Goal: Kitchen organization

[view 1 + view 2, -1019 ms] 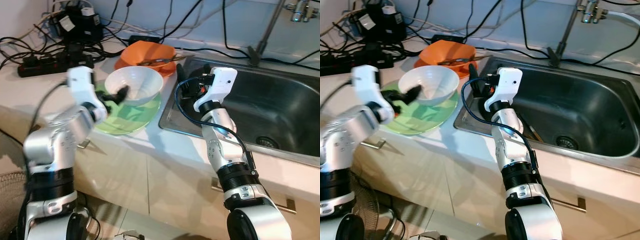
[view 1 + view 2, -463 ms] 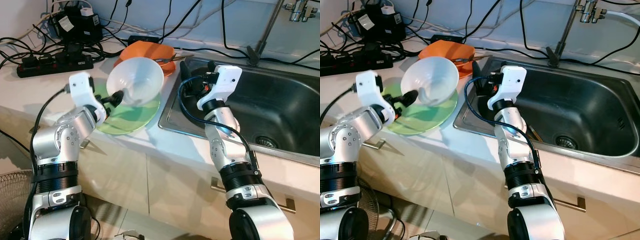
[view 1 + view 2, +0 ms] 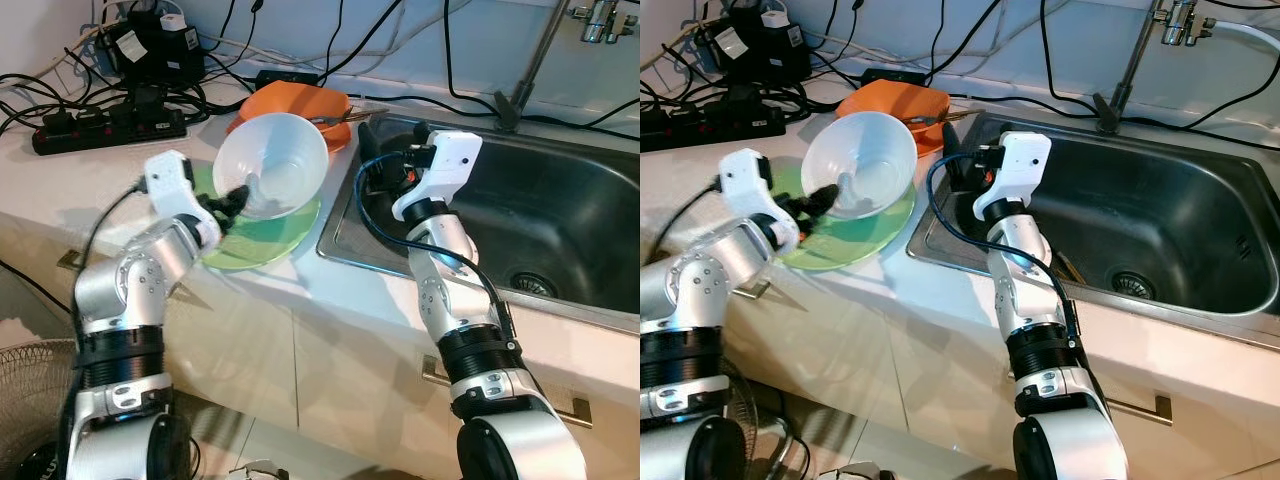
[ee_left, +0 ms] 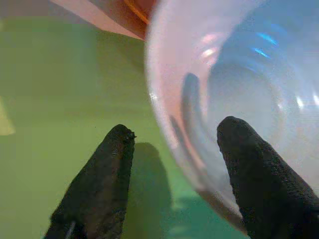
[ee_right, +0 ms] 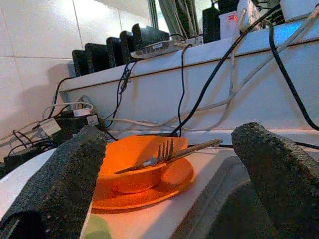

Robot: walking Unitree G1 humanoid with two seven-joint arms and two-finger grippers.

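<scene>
the left gripper (image 3: 232,197) had its two black fingers (image 4: 107,184) open around the near rim of the white bowl (image 3: 272,162), one finger inside the wall and one outside, as the left wrist view showed. a second earlier the bowl had sat level on the green plate (image 3: 262,233); half a second on it was tipped up on edge, and now it lay in much the same tilt, its mouth facing toward the robot, with the arm's elbow drawn a little closer in. whether its far rim touched the plate could not be told. that suggested the grip had yet to close and the bowl was not yet ready to be carried off the plate.

the right gripper (image 3: 364,140) hovered at the left edge of the sink (image 3: 560,200), fingers (image 5: 65,179) spread wide apart and holding nothing, pointed toward the orange bowl (image 5: 132,164) with a fork (image 5: 164,152) resting across it on its orange plate (image 5: 164,184). it had risen slightly over the second and seemed to be waiting
</scene>
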